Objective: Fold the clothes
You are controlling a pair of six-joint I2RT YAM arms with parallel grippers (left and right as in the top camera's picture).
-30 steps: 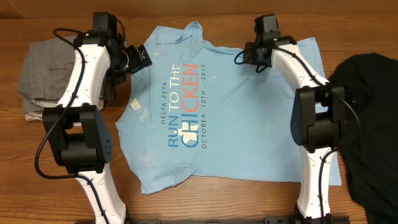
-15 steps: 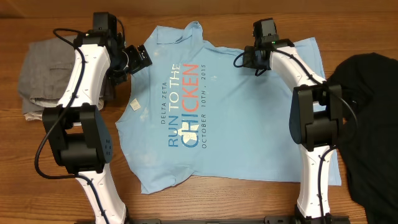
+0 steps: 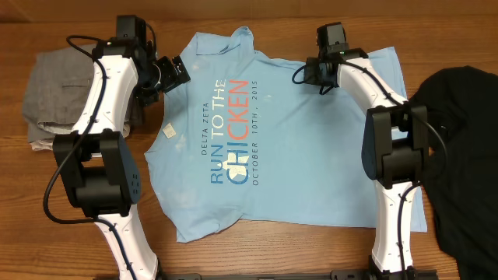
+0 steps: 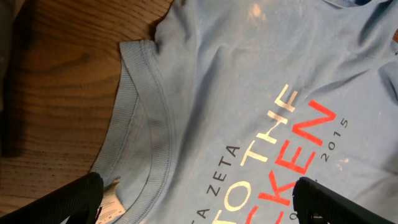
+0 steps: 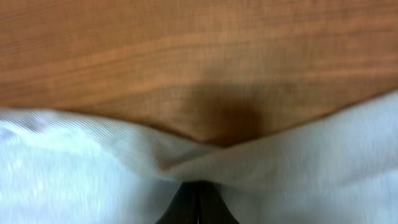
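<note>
The light blue T-shirt lies flat in the middle of the counter, long axis from 9 to 3 o'clock, collar pointing to 9 o'clock. The right tool is closed on a pinch of its 12 o'clock edge, so the cloth spreads toward 6 o'clock from it, where I judge the fold must go. The left tool, fully open and empty, hovers by the shoulder at 10 o'clock.

Overhead view evenly bright, sharp; shadows soft, short. Left wrist view crisp, mild sheen on tabletop. Right wrist view blurred, light blue T-shirt edge out of focus.
</note>
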